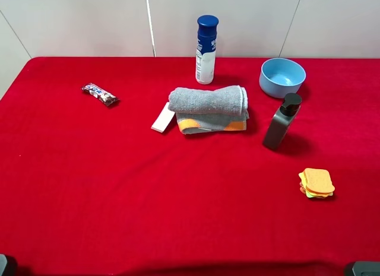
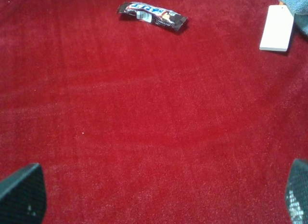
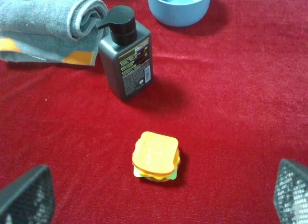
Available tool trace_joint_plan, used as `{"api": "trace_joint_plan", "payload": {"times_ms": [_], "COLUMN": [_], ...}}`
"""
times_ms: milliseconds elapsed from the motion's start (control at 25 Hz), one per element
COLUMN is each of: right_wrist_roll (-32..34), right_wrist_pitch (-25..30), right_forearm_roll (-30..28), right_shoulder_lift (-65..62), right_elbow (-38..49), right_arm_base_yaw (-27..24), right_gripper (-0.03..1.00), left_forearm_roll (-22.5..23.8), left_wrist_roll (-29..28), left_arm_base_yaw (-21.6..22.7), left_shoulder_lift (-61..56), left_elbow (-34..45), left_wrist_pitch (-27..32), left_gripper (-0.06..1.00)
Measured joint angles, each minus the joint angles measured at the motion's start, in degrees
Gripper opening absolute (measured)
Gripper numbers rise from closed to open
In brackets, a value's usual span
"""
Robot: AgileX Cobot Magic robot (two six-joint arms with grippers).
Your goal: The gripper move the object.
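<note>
The folded grey towel [image 1: 208,108] with orange stripe bands lies at the middle back of the red table, with its white tag [image 1: 162,117] at its left end. In the right wrist view the towel [image 3: 43,26] lies at the upper left, beside the pump bottle. In the left wrist view only a corner of the towel [image 2: 296,2] and the tag [image 2: 276,29] show. My left gripper [image 2: 159,192] is open and empty over bare red cloth, far from the towel. My right gripper [image 3: 159,192] is open and empty, just short of the sponge stack. In the high view only the arm bases show, at the bottom corners.
A white bottle with a blue cap [image 1: 206,49] stands behind the towel. A blue bowl [image 1: 282,77] and a dark pump bottle [image 1: 281,121] stand to its right. An orange-yellow sponge stack [image 1: 316,183] lies front right. A candy bar [image 1: 100,94] lies at the left.
</note>
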Motion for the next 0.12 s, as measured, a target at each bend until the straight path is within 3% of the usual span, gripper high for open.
{"api": "trace_joint_plan", "payload": {"times_ms": [120], "right_wrist_roll": [0.0], "right_wrist_pitch": [0.0], "right_forearm_roll": [0.0], "right_shoulder_lift": [0.0], "right_elbow": [0.0], "right_arm_base_yaw": [0.0], "right_gripper": [0.69], "left_forearm_roll": [0.0], "left_wrist_roll": [0.0], "left_arm_base_yaw": [0.0], "left_shoulder_lift": [0.0], "left_elbow": [0.0], "left_wrist_pitch": [0.0], "left_gripper": [0.99]}}
